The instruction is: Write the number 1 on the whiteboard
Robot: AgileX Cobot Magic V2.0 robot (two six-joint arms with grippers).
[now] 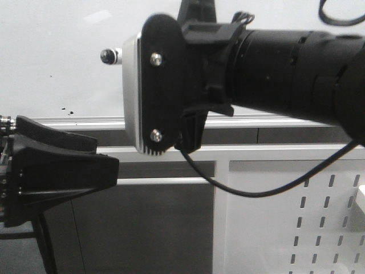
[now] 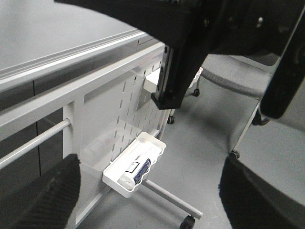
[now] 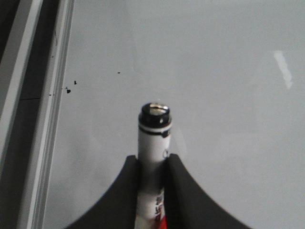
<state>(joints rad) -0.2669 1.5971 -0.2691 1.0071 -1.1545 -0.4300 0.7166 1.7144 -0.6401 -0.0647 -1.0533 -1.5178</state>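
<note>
The whiteboard fills the upper part of the front view, above its silver rail. My right gripper is shut on a white marker, whose black end points away from the board. Whether the tip touches the board I cannot tell. The number 1 is out of view; only tiny black specks show near the rail. My left gripper is open with nothing between its fingers, and it hangs low and to the left, away from the board.
The right arm's black body blocks much of the front view. Below the rail stands a white perforated panel with a small white tray holding a marker-like tube. Wheeled chairs stand on the grey floor.
</note>
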